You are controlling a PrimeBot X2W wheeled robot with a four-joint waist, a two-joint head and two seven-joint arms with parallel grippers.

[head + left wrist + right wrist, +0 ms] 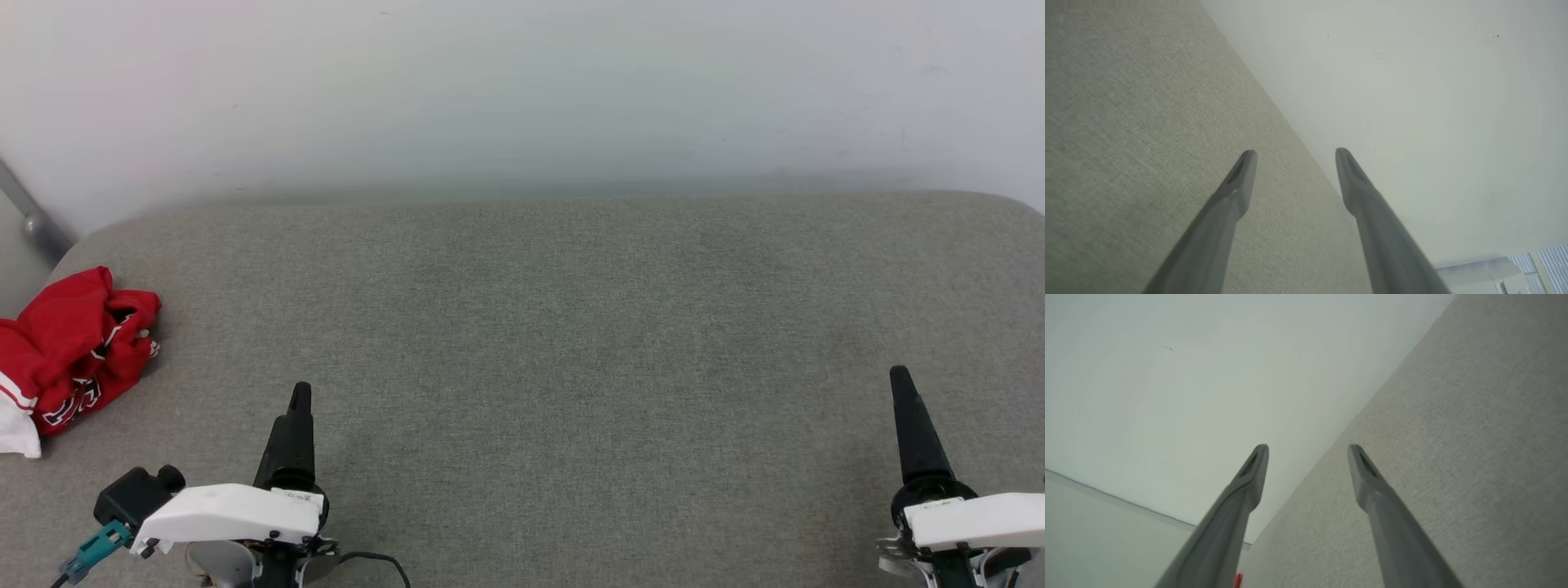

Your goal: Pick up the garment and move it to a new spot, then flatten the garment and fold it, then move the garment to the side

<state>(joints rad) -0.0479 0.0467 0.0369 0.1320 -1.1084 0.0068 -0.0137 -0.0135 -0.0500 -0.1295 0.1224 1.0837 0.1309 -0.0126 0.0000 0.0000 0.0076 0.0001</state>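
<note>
Garment (pixel 73 351) bunched at the grey pad's (pixel 571 327) left edge; left claw (pixel 1292 153) and right claw (pixel 1308 447) gape wide, empty

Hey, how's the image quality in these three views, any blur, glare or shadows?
Head view: even light, no glare; the garment is sharp but cropped at the left edge. Left wrist view: fingers blurred up close. Right wrist view: likewise, fingers soft.

The crumpled red-and-white jersey garment (pixel 69 351), ahead and left of the left gripper (pixel 1295 152), is cut off by the head view's edge, its black lettering (pixel 69 406) folded beyond reading. Beside the right gripper's (pixel 1307 446) finger (pixel 1224 522), a red sliver (pixel 1238 580) is too small to identify.
</note>
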